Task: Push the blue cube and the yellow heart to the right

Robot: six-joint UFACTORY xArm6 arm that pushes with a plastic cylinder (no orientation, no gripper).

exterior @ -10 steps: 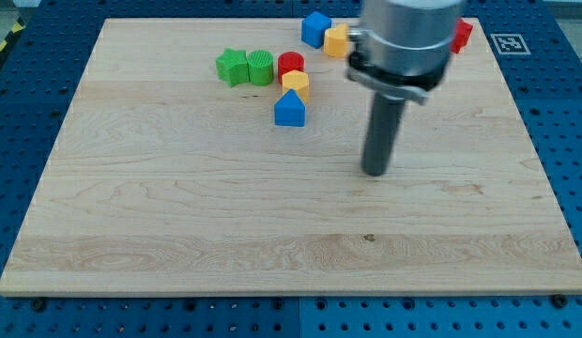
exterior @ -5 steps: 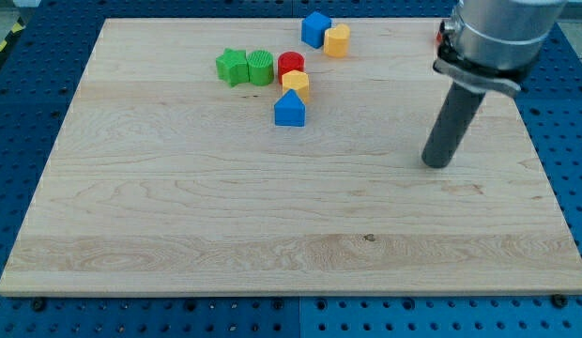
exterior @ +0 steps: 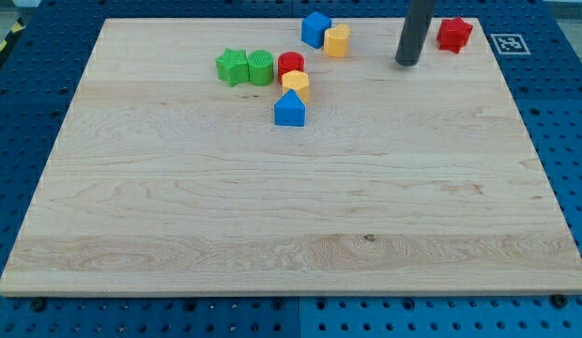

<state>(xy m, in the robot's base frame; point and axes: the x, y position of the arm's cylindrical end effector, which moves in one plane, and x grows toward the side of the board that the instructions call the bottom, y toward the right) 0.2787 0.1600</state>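
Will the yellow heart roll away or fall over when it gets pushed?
Probably not. The yellow heart lies low and flat on the wooden board, so it should slide. It touches the blue cube, so the two may move together. My tip is to their right, apart.

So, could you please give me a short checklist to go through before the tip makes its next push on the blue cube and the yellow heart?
1. Targets found: blue cube and yellow heart near the view's top edge: ok.
2. The two are together, touching or nearly so, for a joint push: ok.
3. My tip on the pair's left side, ready to push right: not ok; it stands to their right, apart from them.
4. Path to the right free: not ok; my tip is in it, and the red block lies farther right.
5. Room on the wooden board to the right: ok.
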